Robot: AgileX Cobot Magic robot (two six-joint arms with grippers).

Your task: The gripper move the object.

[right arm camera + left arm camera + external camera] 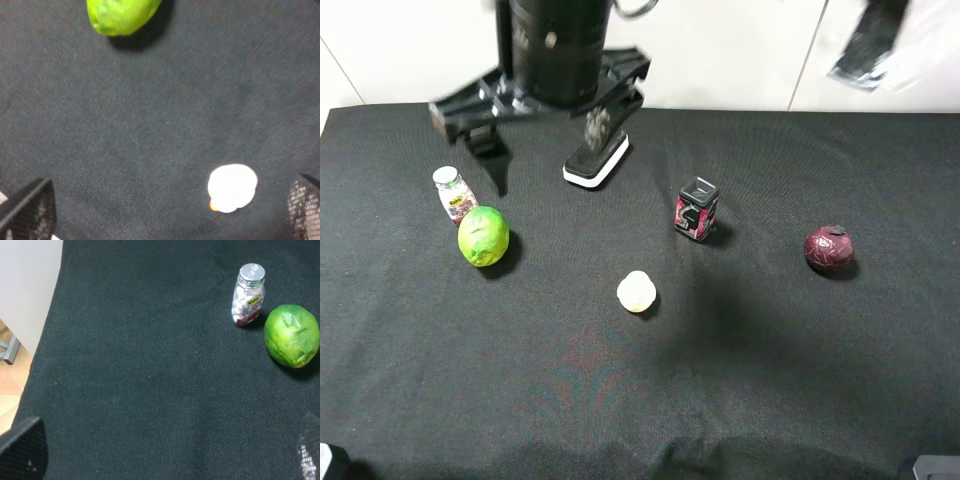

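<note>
- My right gripper (542, 135) hung above the rear-left part of the black cloth-covered worktop (790, 390). Its jaws were spread wide and held nothing. It was moving through the air, with no contact made.
- The bright green, mottled, egg-shaped fruit (483, 236) lay on the cloth toward the worktop's left edge, roughly midway between the rear and front edges. Neither gripper touched it.
- A small clear bottle with a silver cap (453, 193) stood upright just beside the fruit, on its rear-left side. The two were close but apparently not touching. I judged this the tight side, since a finger lowered there could tip the bottle.
- My left gripper (165, 455) was likewise open and empty, out by the left edge. Only bare cloth lay between it and the bottle and fruit.
- A small pale yellowish-white ball (637, 291) sat nearer the middle, well apart from the fruit.
- A flat white-and-black block (597, 160) lay close to the rear edge.
- A little black-and-red box (697, 210) and a dark maroon ball (830, 250) stood farther toward the right edge, clear of the fruit.
- The whole strip along the front edge was bare cloth, as was the gap between the fruit and the pale ball. I judged the front and the front-left corner the easiest room for carrying the fruit.
</note>
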